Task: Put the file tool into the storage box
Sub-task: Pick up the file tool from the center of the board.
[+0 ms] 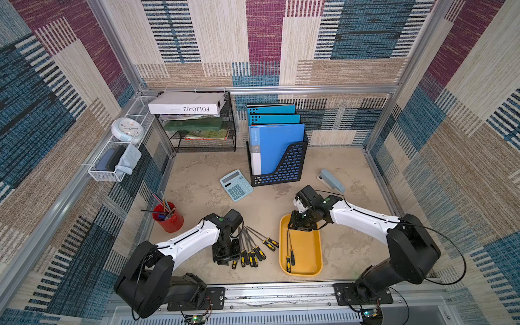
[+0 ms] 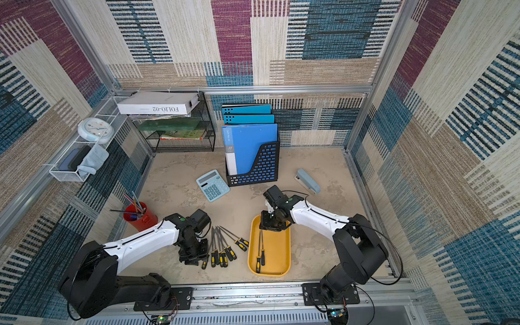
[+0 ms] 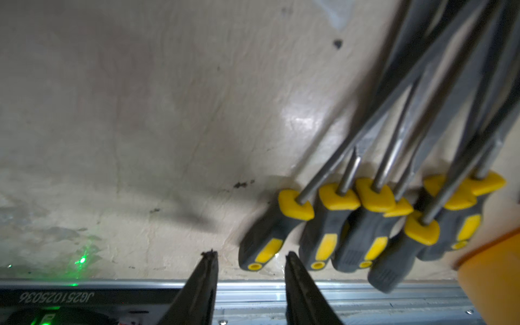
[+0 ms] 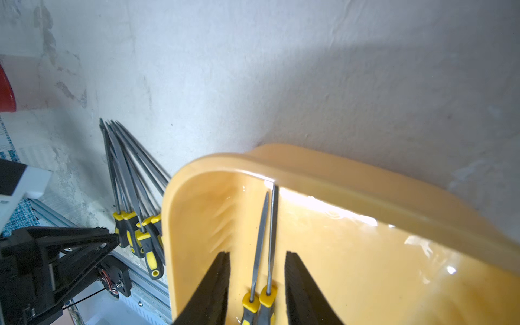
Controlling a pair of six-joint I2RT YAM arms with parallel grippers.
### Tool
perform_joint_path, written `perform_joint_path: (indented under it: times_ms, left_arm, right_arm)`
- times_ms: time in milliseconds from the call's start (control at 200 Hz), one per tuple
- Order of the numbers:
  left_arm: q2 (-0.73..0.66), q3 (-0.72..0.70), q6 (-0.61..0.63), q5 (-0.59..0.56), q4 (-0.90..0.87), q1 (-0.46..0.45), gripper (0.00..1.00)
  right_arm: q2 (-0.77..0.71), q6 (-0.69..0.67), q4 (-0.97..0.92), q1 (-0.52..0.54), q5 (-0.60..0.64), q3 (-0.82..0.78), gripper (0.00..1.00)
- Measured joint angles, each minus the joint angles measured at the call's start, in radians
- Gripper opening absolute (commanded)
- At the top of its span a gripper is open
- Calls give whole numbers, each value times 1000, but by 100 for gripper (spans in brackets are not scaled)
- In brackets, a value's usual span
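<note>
My right gripper [image 4: 257, 253] hangs over the far end of the storage box [image 4: 351, 180], its jaws some way apart and holding nothing. Two file tools [image 4: 260, 239] lie side by side on the floor of the box, near its left wall. My left gripper [image 3: 249, 254] is partly open too and empty, low over the table [image 3: 140, 112], just beside the handles of the other file tools [image 3: 326, 225], bunched left of the box.

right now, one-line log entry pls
storage box: two files inside; file pile: outside; left gripper: jaws open beside pile; right gripper: jaws open over box
</note>
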Motion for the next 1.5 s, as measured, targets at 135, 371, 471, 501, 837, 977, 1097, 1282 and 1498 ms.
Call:
perform_joint_path:
  times_ms: [135,371,471,501,837,977,1097,1282,1498]
  left_arm:
    - [47,2,19,-12,14,-1,40]
    - [126,35,58,-32,2,-1,21]
    - [151,54,69,-27,-8,-2,10]
    - [156,59,69,-28,-13,-2,8]
    - [18,142,103,-40,-64,0,4]
    - [-105,177,134,47,-95,0,6]
    - [-192,177,161,210,-77,-2,6]
    - [-203,191,177,378,-49,-24,6]
    - [-200,206,181,435,-34,-38,7]
  right_arm:
    - [0,-5,-7,0,-1,17,36]
    - [2,-11,-8,0,-9,31,35]
    - [3,-14,-7,1,-15,39,34]
    - [4,-15,-7,1,-17,41,34]
    - [-3,-20,-1,2,-69,63,36]
    - [-16,-17,63,11,-159,63,44]
    - [-26,16,187,32,-254,48,46]
    - [1,98,369,65,-348,38,47]
    - [74,136,445,110,-386,85,45]
